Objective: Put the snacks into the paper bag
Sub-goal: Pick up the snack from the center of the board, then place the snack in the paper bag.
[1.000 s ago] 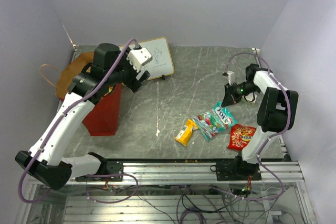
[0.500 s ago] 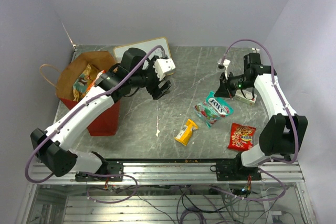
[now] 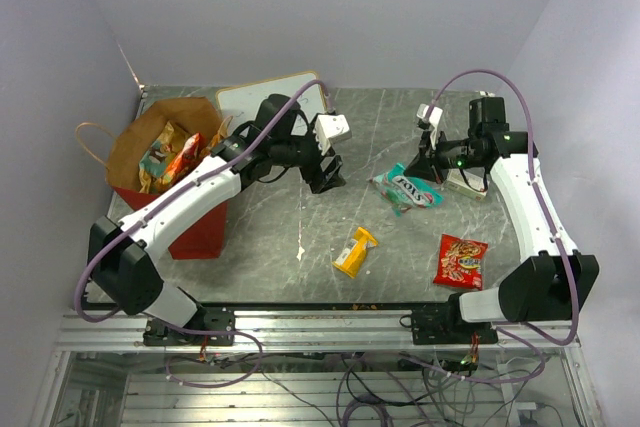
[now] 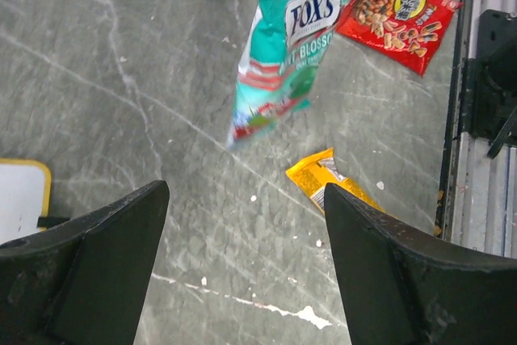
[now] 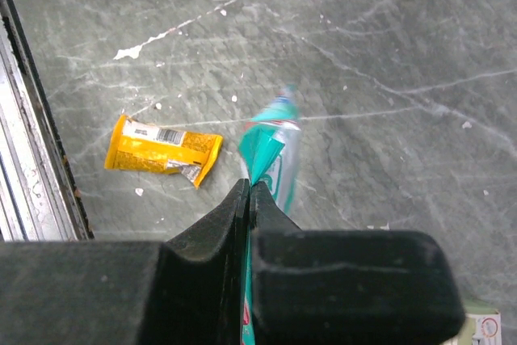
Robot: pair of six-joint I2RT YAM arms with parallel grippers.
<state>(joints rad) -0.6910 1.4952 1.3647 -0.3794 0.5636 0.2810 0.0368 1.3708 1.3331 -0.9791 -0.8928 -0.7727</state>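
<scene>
From my right wrist the teal candy bag (image 5: 275, 147) is blurred, its near end hidden behind my right claw (image 5: 249, 189); overhead, my left arm (image 3: 200, 192) covers part of the white board (image 3: 240, 99), and the packets (image 3: 170, 152) in the paper bag (image 3: 200, 229) are indistinct.

The left gripper (image 3: 326, 173) swings away from the tall red paper bag (image 3: 200, 239) out over the grey desk (image 3: 270, 237); the right gripper (image 3: 418, 163) lifts the teal-white crinkly candy bag (image 3: 405, 190), carrying it leftward.
</scene>
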